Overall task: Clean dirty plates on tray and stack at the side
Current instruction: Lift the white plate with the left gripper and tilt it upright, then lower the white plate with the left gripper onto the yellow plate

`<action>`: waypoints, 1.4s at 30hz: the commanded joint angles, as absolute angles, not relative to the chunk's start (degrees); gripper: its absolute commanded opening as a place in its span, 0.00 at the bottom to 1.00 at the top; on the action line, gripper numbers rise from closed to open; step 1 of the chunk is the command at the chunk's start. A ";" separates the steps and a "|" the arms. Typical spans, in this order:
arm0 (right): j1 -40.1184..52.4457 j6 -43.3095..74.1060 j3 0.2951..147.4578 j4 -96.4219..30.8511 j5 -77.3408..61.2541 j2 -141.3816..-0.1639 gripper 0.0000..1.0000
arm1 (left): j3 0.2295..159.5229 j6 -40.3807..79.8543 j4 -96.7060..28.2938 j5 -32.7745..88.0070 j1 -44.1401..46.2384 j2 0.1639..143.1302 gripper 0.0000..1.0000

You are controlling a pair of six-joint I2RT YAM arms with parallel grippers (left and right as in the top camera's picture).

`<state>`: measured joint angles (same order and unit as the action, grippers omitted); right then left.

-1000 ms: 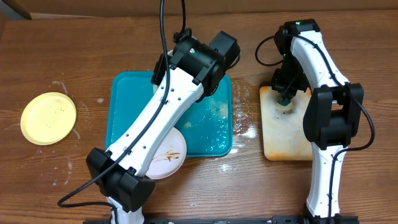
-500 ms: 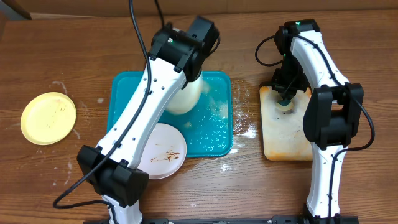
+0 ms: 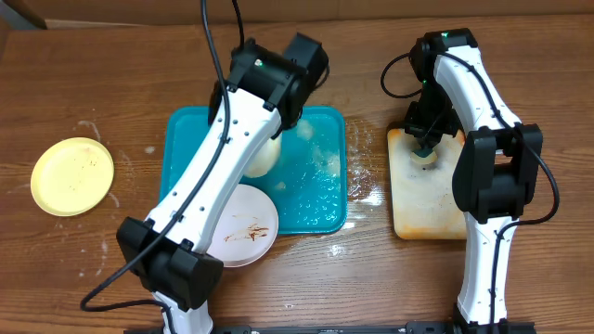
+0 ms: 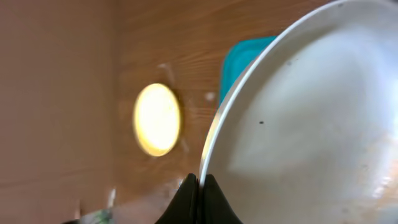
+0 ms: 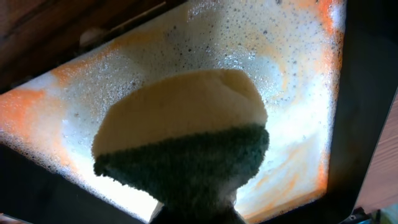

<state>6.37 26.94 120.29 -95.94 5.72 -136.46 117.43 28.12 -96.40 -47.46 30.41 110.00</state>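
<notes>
Held white plate [image 3: 263, 158] slid lower-left over tray [image 3: 320, 211]; only wrist view shows left pincer [image 4: 199, 186] pinching rim; right pincer [image 3: 424, 147] clamps sponge [image 5: 186, 143].

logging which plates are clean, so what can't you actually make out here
Held white plate: overhead, left arm covers most; left wrist, cut off by frame edge.
Smeared plate: overhead, arm hides one side.
Yellow plate: left wrist, blurred.
Left end effector: overhead, hidden under its wrist.

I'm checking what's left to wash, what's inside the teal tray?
Soapy water, and a white plate pinched by the left gripper over it. A smeared plate overlaps the front rim of the teal tray. The left arm hides part of it.
</notes>
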 commanded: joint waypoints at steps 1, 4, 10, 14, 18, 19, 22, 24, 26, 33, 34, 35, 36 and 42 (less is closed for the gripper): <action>6.11 26.70 120.05 -95.48 5.26 -136.29 0.04 | 117.27 35.22 -96.20 -47.57 29.71 108.62 0.04; 6.11 26.50 120.05 -95.53 5.23 -136.29 0.04 | 117.25 36.40 -92.36 -36.03 25.39 108.62 0.04; 6.11 25.41 120.05 -96.01 5.23 -136.29 0.04 | 117.25 30.13 -86.02 -17.74 9.04 108.62 0.04; 6.11 25.41 120.05 -96.18 5.26 -136.29 0.04 | 117.25 27.22 -85.01 -7.75 -5.69 108.62 0.05; 6.11 25.43 120.05 -96.14 5.26 -136.29 0.04 | 117.05 21.32 -82.17 2.98 -19.77 108.62 0.05; 6.13 25.43 120.05 -96.14 5.23 -136.29 0.04 | 116.95 20.78 -82.15 3.64 -23.09 108.62 0.05; 6.13 25.43 120.05 -96.14 5.26 -136.29 0.04 | 114.61 16.67 -80.77 5.98 -33.65 108.62 0.05; 6.13 25.43 120.05 -96.14 5.23 -136.29 0.04 | 111.57 16.47 -78.65 10.50 -39.40 108.62 0.05; 6.13 25.43 120.05 -96.12 5.26 -136.29 0.04 | 107.33 16.01 -75.00 16.80 -44.45 108.62 0.05; 6.13 25.41 120.05 -96.23 5.23 -136.29 0.04 | 90.74 15.42 -63.18 22.11 -56.31 108.62 0.04; 6.13 25.41 120.05 -96.36 5.23 -136.29 0.04 | 88.90 15.46 -61.25 23.55 -57.47 108.62 0.04; 6.13 25.41 120.05 -96.60 5.23 -136.29 0.04 | 87.39 15.86 -59.61 23.77 -58.39 108.62 0.04; 6.13 25.30 120.05 -96.77 5.23 -136.29 0.04 | 86.30 16.12 -58.22 23.75 -59.05 108.62 0.04; 6.13 25.23 120.05 -97.12 5.23 -136.29 0.04 | 83.99 16.88 -53.10 22.46 -59.51 108.64 0.04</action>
